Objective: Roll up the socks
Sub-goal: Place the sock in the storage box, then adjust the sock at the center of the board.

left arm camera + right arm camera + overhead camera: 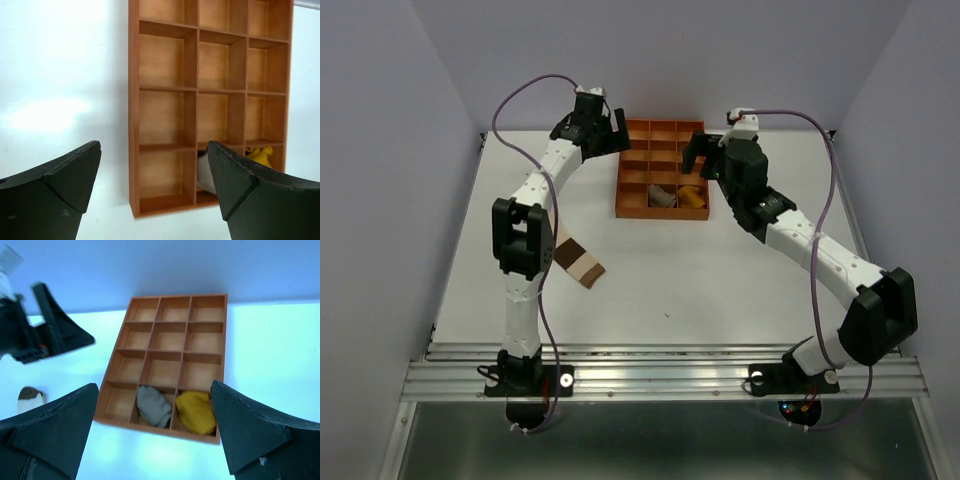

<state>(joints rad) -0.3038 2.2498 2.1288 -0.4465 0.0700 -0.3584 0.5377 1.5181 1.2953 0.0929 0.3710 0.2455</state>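
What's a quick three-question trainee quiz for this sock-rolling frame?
1. True or false: the cream banded sock lies on the table, outside the orange tray.
2. How many tray compartments hold a sock? A) one B) two C) three
3. Fill in: the left gripper and right gripper both stand ___.
Key: 1 true; 2 B, the taupe sock and yellow sock; 3 open.
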